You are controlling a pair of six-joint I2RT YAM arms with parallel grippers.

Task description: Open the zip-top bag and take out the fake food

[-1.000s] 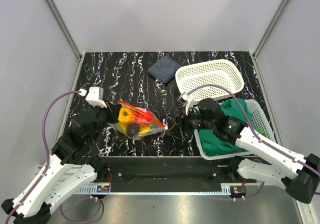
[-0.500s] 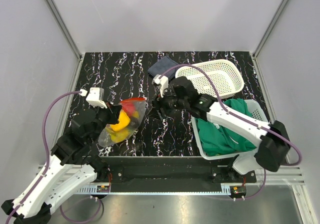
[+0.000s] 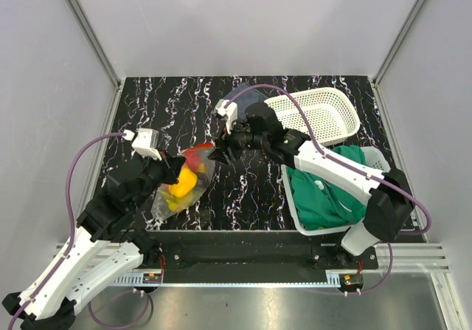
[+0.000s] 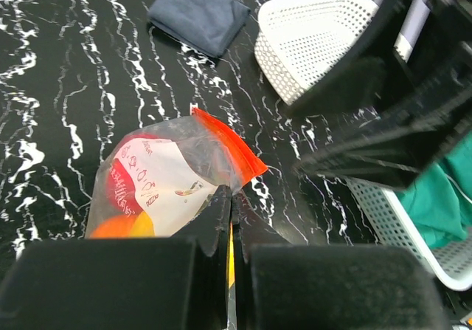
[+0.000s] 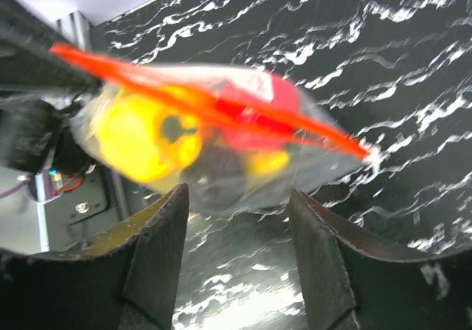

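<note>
Top view: I'm holding the bag (image 3: 181, 186) in the left gripper (image 3: 171, 173), whose jaws are pressed fully together on the plastic. The bag is trailing from those tips with its long axis running slantwise. Its bottom is sagging back toward the left arm's base, and the zip strip (image 3: 200, 153) is pointing out toward the right gripper (image 3: 218, 153). That gripper is sitting just beside the zip end with its jaws parted and nothing in them. The food (image 3: 184, 179) is all showing through the plastic, so by my reading nothing is done yet: the opening and the emptying are both waiting.

Left wrist view: the left gripper (image 4: 229, 223) is clamping a fold of the bag (image 4: 166, 179) right at its tips. The strip (image 4: 230, 149) is lying just ahead of them, slanting away to the right. The right gripper (image 4: 369, 123) is looming beyond it as a dark blur (too soft to read its jaws here).

Right wrist view: the right gripper (image 5: 236, 260) is standing roughly half open and gripping nothing. The bag (image 5: 221, 160) is floating ahead of its fingertips (image 5: 158, 256), apart from them as far as I can tell. The strip (image 5: 214, 108) is crossing the view as one unbroken line, high at the left and dropping to the right, so it is looking sealed to me. Yellow, red and dark pieces of food (image 5: 147, 138) are bunching behind it.
</note>
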